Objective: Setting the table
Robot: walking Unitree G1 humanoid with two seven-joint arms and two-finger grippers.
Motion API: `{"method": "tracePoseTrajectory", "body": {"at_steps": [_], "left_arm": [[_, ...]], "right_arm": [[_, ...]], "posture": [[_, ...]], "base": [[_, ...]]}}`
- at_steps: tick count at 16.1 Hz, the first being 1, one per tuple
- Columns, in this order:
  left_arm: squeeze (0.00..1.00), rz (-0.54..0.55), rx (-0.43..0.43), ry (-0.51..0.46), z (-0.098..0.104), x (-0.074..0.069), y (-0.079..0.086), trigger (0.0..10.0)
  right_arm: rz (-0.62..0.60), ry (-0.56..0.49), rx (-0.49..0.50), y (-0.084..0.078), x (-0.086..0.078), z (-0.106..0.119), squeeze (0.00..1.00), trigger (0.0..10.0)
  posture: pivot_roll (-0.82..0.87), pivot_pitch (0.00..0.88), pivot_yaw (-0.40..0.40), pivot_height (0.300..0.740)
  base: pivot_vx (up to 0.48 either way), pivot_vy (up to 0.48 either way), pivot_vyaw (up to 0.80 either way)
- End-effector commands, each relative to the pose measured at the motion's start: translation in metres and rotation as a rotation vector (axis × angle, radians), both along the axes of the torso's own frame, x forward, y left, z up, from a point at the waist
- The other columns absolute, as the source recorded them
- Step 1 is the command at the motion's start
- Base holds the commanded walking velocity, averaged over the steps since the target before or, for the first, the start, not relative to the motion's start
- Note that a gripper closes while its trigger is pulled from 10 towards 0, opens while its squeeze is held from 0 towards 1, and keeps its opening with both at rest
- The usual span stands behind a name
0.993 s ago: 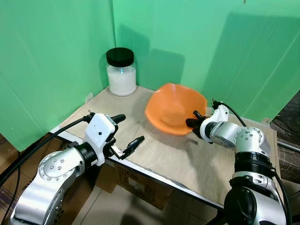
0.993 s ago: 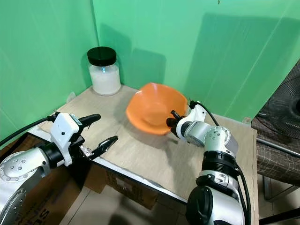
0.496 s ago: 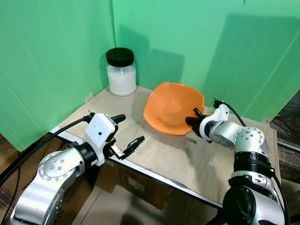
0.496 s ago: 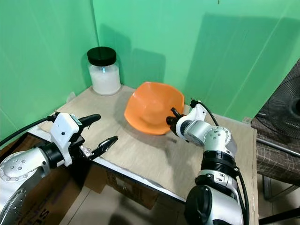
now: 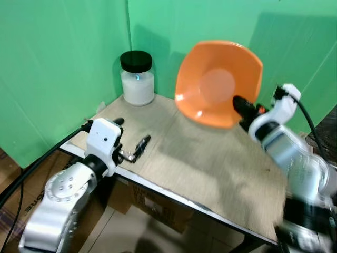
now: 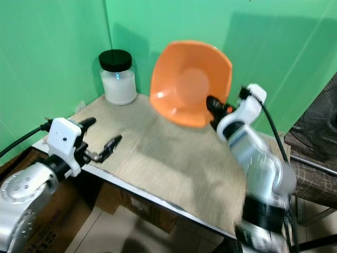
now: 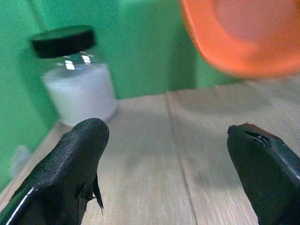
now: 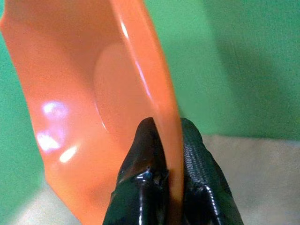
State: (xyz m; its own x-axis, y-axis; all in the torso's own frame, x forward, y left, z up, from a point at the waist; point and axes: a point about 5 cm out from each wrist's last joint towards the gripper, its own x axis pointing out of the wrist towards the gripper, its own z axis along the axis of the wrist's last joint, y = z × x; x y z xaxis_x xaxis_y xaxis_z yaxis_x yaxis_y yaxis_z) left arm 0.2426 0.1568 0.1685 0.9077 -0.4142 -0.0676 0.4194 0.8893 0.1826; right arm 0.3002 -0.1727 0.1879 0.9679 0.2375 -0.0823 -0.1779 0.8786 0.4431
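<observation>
**A:** What do we see from the head camera?

**B:** We see a pale wooden table (image 5: 210,168) running from the lower left of the frame toward the lower right, set in a corner of green walls (image 5: 63,63). Above its middle, in the upper centre of the frame, hangs an orange bowl (image 5: 218,81), lifted clear of the tabletop and tipped so its hollow faces us.

**A:** What holds it?

**B:** Our right gripper (image 5: 243,107), at centre right, is clamped on the bowl's lower right rim. In the right wrist view we see one black finger (image 8: 143,164) inside the rim and the other outside, pinching the orange edge between them. The right arm below it is blurred.

**A:** And our left side?

**B:** Our left gripper (image 5: 131,142) sits at lower left, over the table's near edge. Its fingers are spread wide with nothing between them; in the left wrist view we see one fingertip (image 7: 79,154) on each side of the frame and bare wood in the gap.

**A:** Anything else on the table?

**B:** A glass jar (image 5: 137,79) with a black lid and white contents stands upright in the far left corner of the table, close to the walls and well apart from the bowl. Below the table edge, at the bottom of the frame, we make out a cardboard box (image 5: 158,213) on the floor.
</observation>
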Motion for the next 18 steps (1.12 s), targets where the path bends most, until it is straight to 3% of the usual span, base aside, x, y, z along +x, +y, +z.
{"method": "tracePoseTrajectory", "body": {"at_steps": [1,4,5,7,8,18], "left_arm": [[0.66,0.041,-0.01,-0.031,0.006,0.001,-0.004,10.0],[0.6,0.126,0.022,-0.1,0.012,0.007,-0.007,10.0],[0.49,0.167,0.023,-0.095,0.011,0.008,-0.004,10.0],[0.07,0.208,0.031,-0.098,0.009,0.008,0.0,10.0],[0.0,0.224,0.033,-0.103,0.009,0.008,0.001,10.0],[0.0,0.267,0.037,-0.108,0.009,0.007,0.005,10.0]], "right_arm": [[0.015,-0.114,-0.078,0.01,-0.006,0.012,0.0,10.0],[-0.028,-0.149,-0.134,0.014,-0.016,0.006,0.0,10.0],[-0.038,-0.143,-0.124,0.015,-0.018,0.005,0.0,10.0],[-0.06,-0.162,-0.138,0.015,-0.021,0.004,0.0,10.0],[-0.065,-0.18,-0.176,0.014,-0.022,0.004,0.0,10.0],[-0.1,-0.222,-0.256,0.012,-0.023,0.005,0.0,10.0]], "posture": [[-0.01,0.0,-0.042,0.74],[0.0,0.0,-0.045,0.74],[0.0,0.0,-0.049,0.74],[0.0,0.0,-0.052,0.74],[0.0,0.0,-0.052,0.74],[0.01,0.0,-0.063,0.74]], "base": [[0.0,0.0,-0.8],[0.0,0.0,-0.8],[0.0,0.0,-0.8],[0.0,0.0,-0.8],[0.0,0.0,-0.8],[0.0,0.0,-0.79]]}}
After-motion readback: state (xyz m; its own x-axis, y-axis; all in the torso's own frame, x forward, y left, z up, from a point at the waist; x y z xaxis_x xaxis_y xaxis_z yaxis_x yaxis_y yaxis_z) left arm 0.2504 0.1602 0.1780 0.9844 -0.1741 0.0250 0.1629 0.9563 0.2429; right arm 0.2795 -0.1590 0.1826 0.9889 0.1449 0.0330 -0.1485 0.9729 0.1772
